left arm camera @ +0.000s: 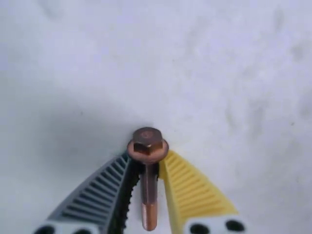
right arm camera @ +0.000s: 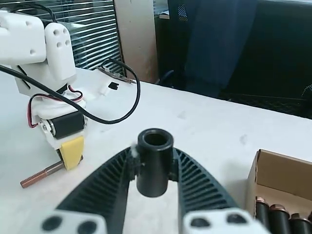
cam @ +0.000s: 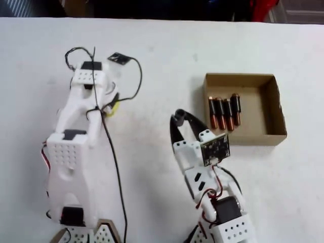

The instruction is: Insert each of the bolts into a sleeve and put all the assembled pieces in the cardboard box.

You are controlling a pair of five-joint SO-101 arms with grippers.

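No readable txt, labels, brands, nos. or signs in any of 3 views.

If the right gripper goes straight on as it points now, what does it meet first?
The way ahead of the right gripper and its black cylindrical sleeve looks free over the white table. The left gripper with its copper bolt stands aside, though depth is unclear.

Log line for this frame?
left hand: shut on bolt | right hand: shut on sleeve | cardboard box: four assembled pieces | insertion not yet done
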